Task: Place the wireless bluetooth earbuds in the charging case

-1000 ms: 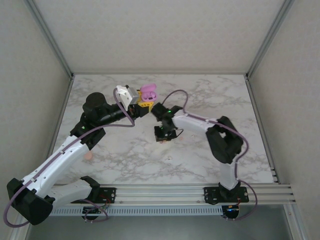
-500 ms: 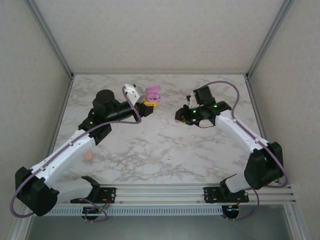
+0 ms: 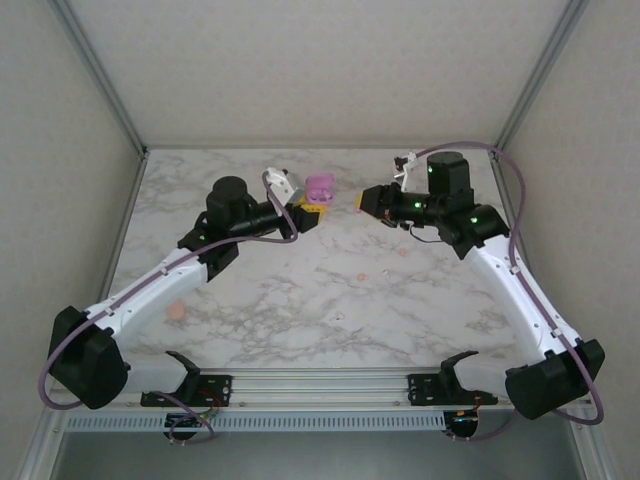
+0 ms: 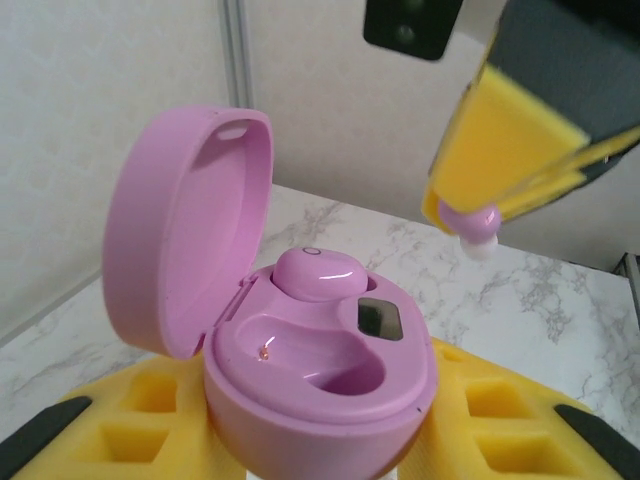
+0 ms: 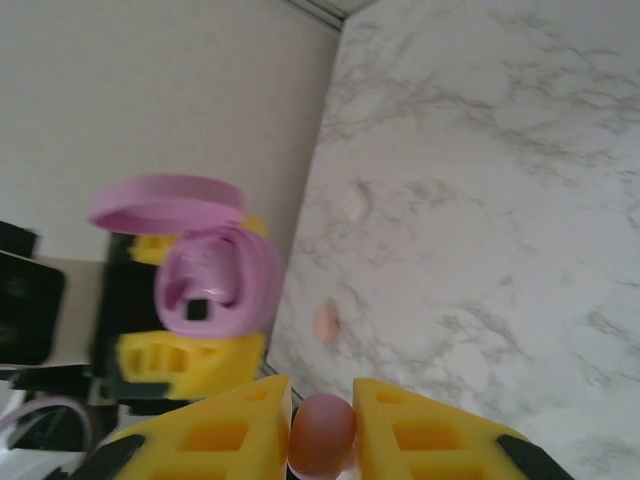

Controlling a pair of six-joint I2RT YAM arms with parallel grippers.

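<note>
Looks like a robotics lab test cell. Boxed in at the back and both sides by pale textured panels (image 3: 320,70), joined at the corners by bare aluminium posts (image 3: 100,75). Marble-print table (image 3: 300,300) as the work surface. Along its near edge, slotted aluminium rail (image 3: 330,383) with two white-and-black arms bolted side by side, left arm (image 3: 140,300) and right arm (image 3: 520,280). Purple cables (image 3: 518,205) looped loosely along both arms. Small green lights (image 3: 432,170) lit on the right arm's joints. Same panels and post seen behind from the left wrist.

open case (image 4: 320,400), 1 earbud (image 4: 318,272) seated
</note>
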